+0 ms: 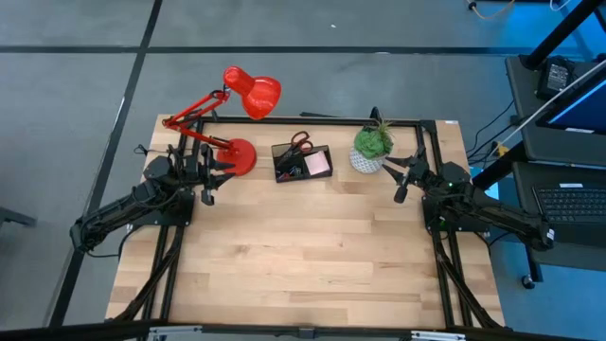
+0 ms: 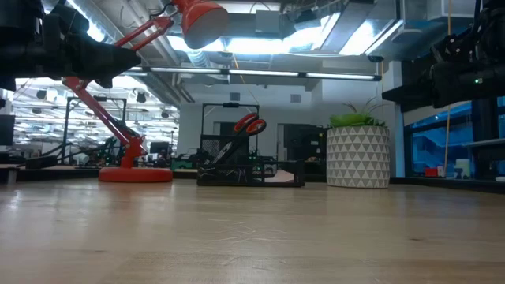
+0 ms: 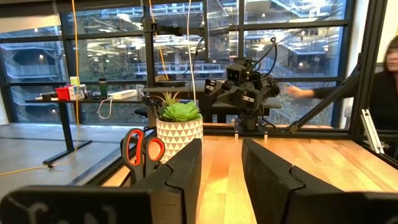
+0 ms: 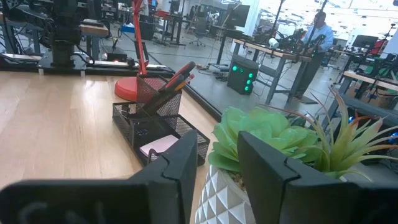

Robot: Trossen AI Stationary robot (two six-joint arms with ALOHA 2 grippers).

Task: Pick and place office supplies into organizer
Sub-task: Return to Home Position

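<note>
Both arms are sitting folded at the side edges of the table [image 1: 312, 256], in what looks like a parked pose. L gripper [image 1: 210, 178] is hovering near the lamp base [image 1: 239, 156], fingers spread w/ nothing btwn them. R gripper [image 1: 401, 178] is hovering just right of the plant pot [image 1: 364, 163], also spread and empty. Prob. both are hanging clear of the organizer so nothing gets bumped.

Organizer [image 1: 301, 163] is sitting at the far edge, mid-table, btwn lamp base on the left and pot on the right. Scissors [image 1: 299, 142] are standing in its taller section, handles up, blades down inside. Long axis is running roughly upright, leaning so the red handles are tipping toward the right. Sensible: the tall section is propping up the long item. Pink sticky pad [image 1: 319, 165] is lying flat in the low right compartment, being thin and needing no support. No loose supplies are showing on the bare wood, so the job is looking approx. done. Other small items inside: a few, in the low front section.
</note>
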